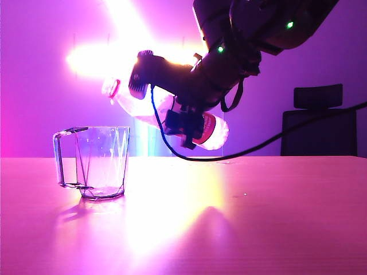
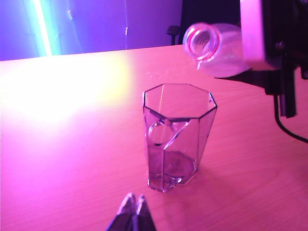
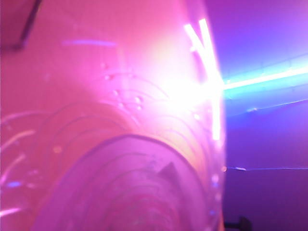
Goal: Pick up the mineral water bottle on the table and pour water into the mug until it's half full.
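The mineral water bottle (image 1: pixel 140 107) hangs in the air, tipped almost level, with its open red-ringed mouth (image 2: pixel 202 42) pointing toward the mug. My right gripper (image 1: pixel 184 127) is shut on its labelled body. In the right wrist view the ribbed bottle (image 3: pixel 120 144) fills the picture and hides the fingers. The clear faceted mug (image 1: pixel 100 160) stands upright on the table (image 1: pixel 258 217), below and left of the bottle's mouth, and looks empty (image 2: pixel 178 139). No stream of water shows. My left gripper (image 2: pixel 134 204) hovers low over the table near the mug, shut and empty.
A black cable (image 1: pixel 275 140) trails from the right arm toward the right above the table. A dark chair (image 1: pixel 324 120) stands behind the table at the back right. A bright lamp (image 1: pixel 109 57) glares behind the bottle.
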{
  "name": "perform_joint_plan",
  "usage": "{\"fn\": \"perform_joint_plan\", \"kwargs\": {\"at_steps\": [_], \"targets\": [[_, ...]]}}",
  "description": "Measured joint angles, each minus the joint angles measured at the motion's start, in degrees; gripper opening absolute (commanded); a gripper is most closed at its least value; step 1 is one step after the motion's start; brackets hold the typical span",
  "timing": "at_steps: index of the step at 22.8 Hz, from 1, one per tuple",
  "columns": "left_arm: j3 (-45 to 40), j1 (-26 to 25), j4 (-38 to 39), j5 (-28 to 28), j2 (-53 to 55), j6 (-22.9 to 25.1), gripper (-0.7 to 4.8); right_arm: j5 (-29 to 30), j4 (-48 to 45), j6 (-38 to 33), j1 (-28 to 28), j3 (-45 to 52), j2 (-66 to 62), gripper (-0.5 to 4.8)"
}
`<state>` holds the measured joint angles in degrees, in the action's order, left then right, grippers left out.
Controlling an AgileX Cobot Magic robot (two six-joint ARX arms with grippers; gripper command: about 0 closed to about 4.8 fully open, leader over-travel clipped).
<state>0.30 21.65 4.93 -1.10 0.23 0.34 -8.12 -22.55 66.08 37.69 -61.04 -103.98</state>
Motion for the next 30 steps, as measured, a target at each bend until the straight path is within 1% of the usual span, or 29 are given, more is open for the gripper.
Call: {"fn": "perform_joint_plan", "kwargs": {"at_steps": [2,5,9,17,19,20,30], "targets": [[0.0,0.0,0.0,0.0,0.0,0.0,-0.02,-1.5,-0.2,2.1,0.0,0.0,-0.4,2.60],[0.0,0.0,0.0,0.0,0.0,0.0,-0.02,-5.3,0.0,5.8,0.2,0.0,-0.6,2.60],[0.0,0.0,0.0,0.0,0.0,0.0,-0.02,-8.0,-0.9,9.3,0.5,0.0,-0.7,2.60],[0.0,0.0,0.0,0.0,0.0,0.0,-0.02,-11.0,-3.2,15.5,1.1,0.0,-0.9,2.59],[0.0,0.0,0.0,0.0,0.0,0.0,-0.02,-12.0,-3.3,16.8,1.1,0.0,-0.9,2.31],[0.0,0.0,0.0,0.0,0.0,0.0,-0.02,-12.4,-3.3,17.4,1.2,0.0,-0.9,2.30],[0.0,0.0,0.0,0.0,0.0,0.0,-0.02,-14.0,-4.6,19.5,1.5,0.0,-0.9,2.30]]}}
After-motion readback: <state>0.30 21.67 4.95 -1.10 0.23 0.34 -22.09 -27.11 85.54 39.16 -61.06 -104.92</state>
